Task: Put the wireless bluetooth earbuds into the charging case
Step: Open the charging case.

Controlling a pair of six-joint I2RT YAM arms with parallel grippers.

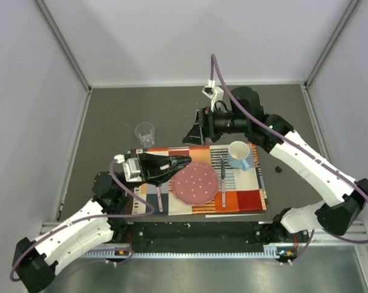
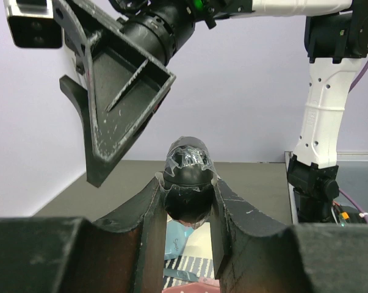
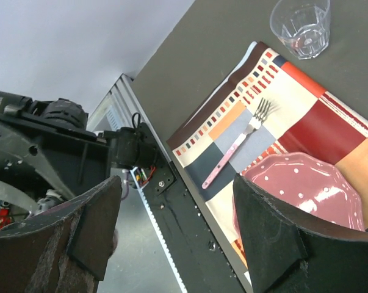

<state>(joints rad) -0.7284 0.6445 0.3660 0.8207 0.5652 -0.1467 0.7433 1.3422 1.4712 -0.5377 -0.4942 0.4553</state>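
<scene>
My left gripper (image 2: 188, 194) is shut on the charging case (image 2: 187, 163), a small black rounded pebble with a crinkled clear film on its top. It holds the case above the placemat (image 1: 251, 198); I cannot tell how the lid stands. In the top view the left gripper (image 1: 182, 162) hovers by the pink plate. My right gripper (image 1: 191, 137) hangs open just behind it, empty, and shows large in the left wrist view (image 2: 119, 91). A tiny black thing (image 1: 278, 168), which looks like one earbud, lies on the table right of the placemat.
The placemat carries a pink dotted plate (image 1: 196, 183), a blue mug (image 1: 240, 154), a pink fork (image 3: 235, 149) and a dark utensil (image 1: 222, 180). A clear glass (image 1: 145, 133) stands behind the mat. The rail (image 3: 171, 207) runs along the near edge.
</scene>
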